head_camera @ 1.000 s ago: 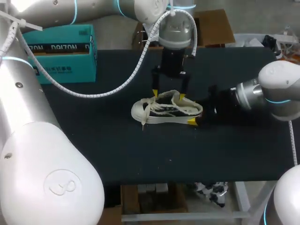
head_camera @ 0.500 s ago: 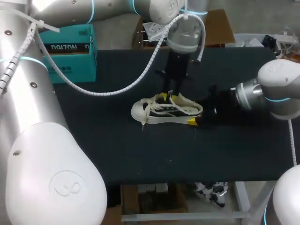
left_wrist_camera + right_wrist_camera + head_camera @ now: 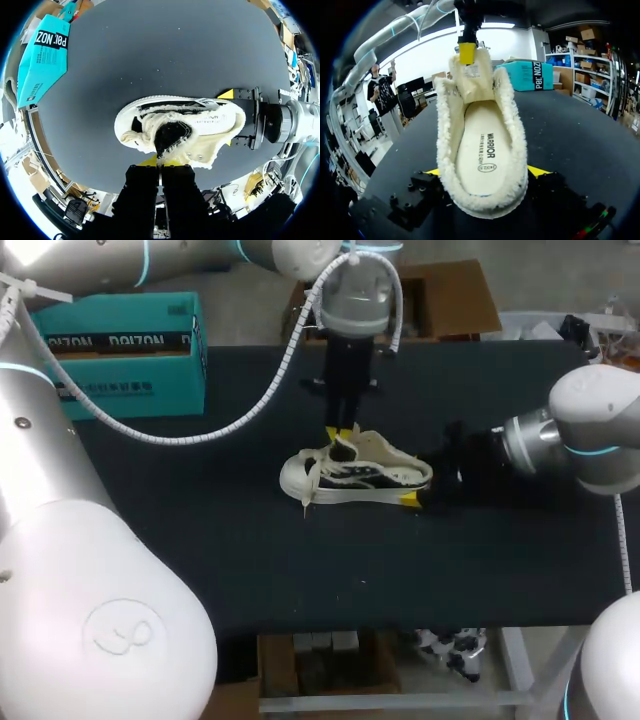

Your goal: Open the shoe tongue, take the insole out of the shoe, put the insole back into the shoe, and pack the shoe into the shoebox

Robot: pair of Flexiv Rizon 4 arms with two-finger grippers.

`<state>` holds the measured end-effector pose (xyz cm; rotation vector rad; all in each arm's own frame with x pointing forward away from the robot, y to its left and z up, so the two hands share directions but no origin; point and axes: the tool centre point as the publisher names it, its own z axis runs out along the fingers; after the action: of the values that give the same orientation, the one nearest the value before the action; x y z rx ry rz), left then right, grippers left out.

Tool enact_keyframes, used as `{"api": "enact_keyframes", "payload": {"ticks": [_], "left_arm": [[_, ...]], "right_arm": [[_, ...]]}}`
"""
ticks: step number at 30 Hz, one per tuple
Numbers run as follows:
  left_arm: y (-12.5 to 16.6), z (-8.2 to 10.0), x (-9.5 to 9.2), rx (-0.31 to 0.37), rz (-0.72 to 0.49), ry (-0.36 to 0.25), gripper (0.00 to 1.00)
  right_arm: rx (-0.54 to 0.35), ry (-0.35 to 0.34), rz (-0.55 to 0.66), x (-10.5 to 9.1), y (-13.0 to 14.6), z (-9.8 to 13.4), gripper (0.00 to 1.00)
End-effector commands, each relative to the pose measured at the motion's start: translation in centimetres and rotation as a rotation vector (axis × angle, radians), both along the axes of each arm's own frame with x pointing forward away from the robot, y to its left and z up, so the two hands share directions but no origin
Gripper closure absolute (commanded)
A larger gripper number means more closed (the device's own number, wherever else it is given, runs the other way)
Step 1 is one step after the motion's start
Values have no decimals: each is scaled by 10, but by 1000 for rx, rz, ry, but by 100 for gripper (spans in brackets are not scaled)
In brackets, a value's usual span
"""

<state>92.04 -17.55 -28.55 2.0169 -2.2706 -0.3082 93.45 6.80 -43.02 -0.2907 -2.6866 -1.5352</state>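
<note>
The left claw [image 3: 161, 161] is seen closed almost completely. Its two yellow tips are pressed together on the upper edge of the tongue [image 3: 470, 82], which is pinched between them and held upright above the opening of the shoe [image 3: 360, 478]. This claw hangs straight down over the front half of the shoe, on an arm that comes in from the left.

The right claw [image 3: 485, 172] is set low at the heel, slanting down towards the table. Its fingers stand wide apart, with one yellow tip against each side of the heel, so the shoe is gripped between them.

With the tongue lifted, the fleecy lining is laid open and the pale insole [image 3: 482, 147] can be seen lying flat inside the shoe. The shoe stands upright on its sole near the middle of the dark table [image 3: 250, 570], toe towards the robot's left and heel towards its right, with a lace hanging loose over the side. The teal shoebox [image 3: 125, 355] is placed at the far left corner of the table, well apart from the shoe. Whether it is open cannot be told.
</note>
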Motion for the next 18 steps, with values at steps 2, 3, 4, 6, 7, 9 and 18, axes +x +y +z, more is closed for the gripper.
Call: {"api": "enact_keyframes", "payload": {"ticks": [2,3,4,6,7,9,18], "left_arm": [[43,-8,2,-222,60,-24,100],[46,-11,4,-225,62,-17,100],[48,-16,8,-225,73,-5,100],[50,-24,12,-225,73,4,100],[51,-28,14,-230,77,16,100],[52,-34,18,-237,78,22,100],[52,-52,25,-277,48,70,100]], "right_arm": [[4,0,2,3,3,-10,100],[4,0,2,3,3,-10,100],[4,0,2,3,3,-10,100],[4,0,2,3,3,-10,100],[4,0,2,3,3,-10,100],[4,0,2,3,3,-10,100],[4,0,2,3,3,-10,100]]}}
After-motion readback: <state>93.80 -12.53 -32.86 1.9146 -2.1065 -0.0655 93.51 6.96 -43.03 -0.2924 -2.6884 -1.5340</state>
